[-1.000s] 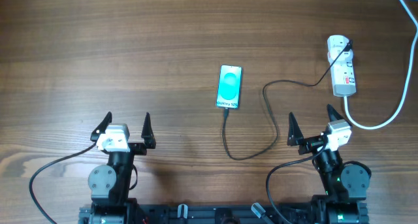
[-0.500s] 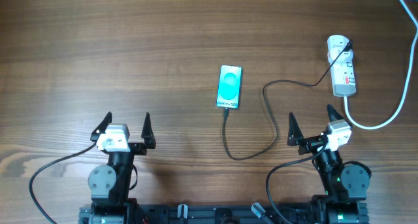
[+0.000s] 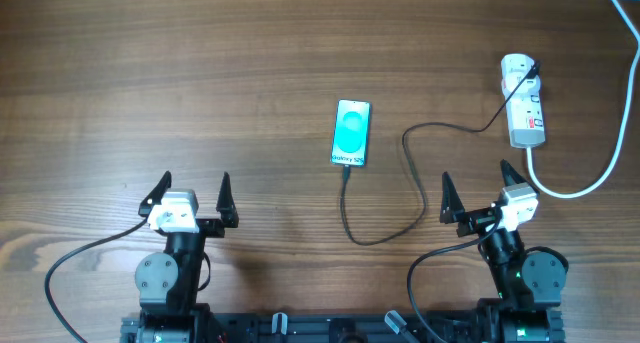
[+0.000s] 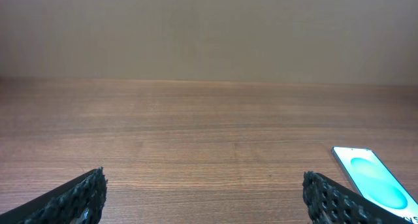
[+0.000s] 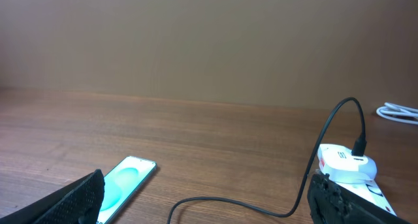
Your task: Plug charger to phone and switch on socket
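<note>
Views as I receive them, read from the near edge outward.

Near edge: both arm bases are cut off by the bottom of the overhead view. The left pincer (image 3: 194, 183) stands wide with nothing between its jaws. In its wrist view only the ribbed tips of its fingers (image 4: 75, 196) enter the lower corners. The right pincer (image 3: 476, 175) is likewise wide and holds nothing. Its fingers (image 5: 73, 199) are cropped in the same way.

Middle ground: the charger (image 3: 344, 203) loops on the worktop (image 3: 150, 63) between the two arms. One end runs up to the near short edge of the phone (image 3: 351, 133). I cannot tell whether the connector is seated, as it is too small to resolve. The phone lies flat, screen up and lit turquoise, ahead of the gap between the arms. The left wrist view clips it at the right edge (image 4: 373, 188). In the right wrist view its near end is hidden behind a finger (image 5: 127, 178).

Far right: the socket (image 3: 523, 108) lies well beyond the right pincer. The charger's black plug sits in its far end. A red mark shows on its face, but I cannot make out the switch position. In the right wrist view the socket (image 5: 346, 165) is partly masked by a finger. Its white lead (image 3: 590, 188) curves rightward and leaves the overhead view at the top.
</note>
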